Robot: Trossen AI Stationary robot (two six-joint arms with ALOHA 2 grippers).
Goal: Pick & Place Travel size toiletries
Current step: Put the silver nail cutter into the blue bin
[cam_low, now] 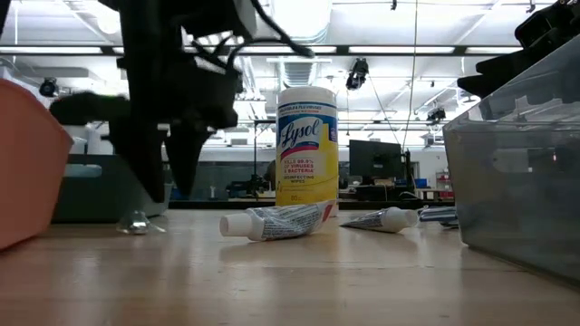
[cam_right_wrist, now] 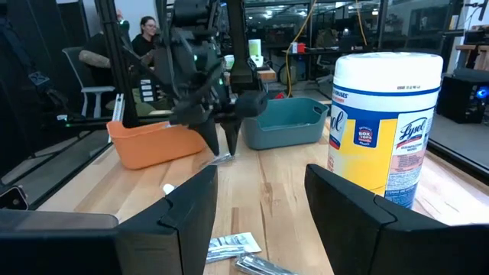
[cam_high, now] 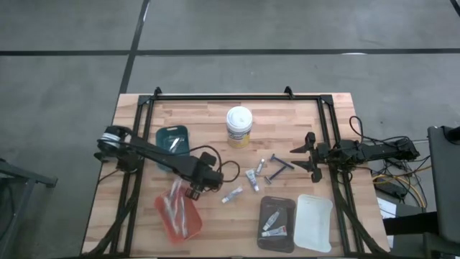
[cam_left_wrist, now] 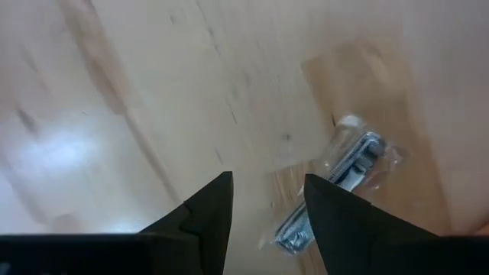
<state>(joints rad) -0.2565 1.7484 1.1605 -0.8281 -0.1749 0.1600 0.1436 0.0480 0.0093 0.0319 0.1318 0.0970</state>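
**Spotter:** Fingers [cam_left_wrist: 205, 218] of your left gripper [cam_high: 192, 188] fill the wrist view. They stand apart with nothing between them, hanging over bare table [cam_high: 215, 108]. A clear packet [cam_left_wrist: 348, 164] lies just beside them, untouched.

**Operator's aide:** And the rest of the toiletries?

**Spotter:** On the high view, one tube [cam_high: 231, 195] sits at three o'clock from your left gripper. Two more tubes [cam_high: 253, 178] and two razors [cam_high: 277, 170] lie beyond it towards the right gripper [cam_high: 310, 152]. That gripper waits at three o'clock from the razors, jaws spread and empty. The orange tray [cam_high: 167, 219] is at seven o'clock from your left gripper, and the dark tray [cam_high: 264, 230] already holds tubes.

**Operator's aide:** What could bite you?

**Spotter:** I'd judge the packet's film is slippery. If you close off-centre, a finger may pinch only the wrapper or push it away. You are also close to the orange tray's rim, so a low swing could knock it. The tube is round and may roll if nudged.

**Operator's aide:** Anything you can't make out?

**Spotter:** I can't tell what is inside the packet. From above, your arm covers it. The low view shows only a small clear scrap [cam_low: 136, 222] under the gripper.
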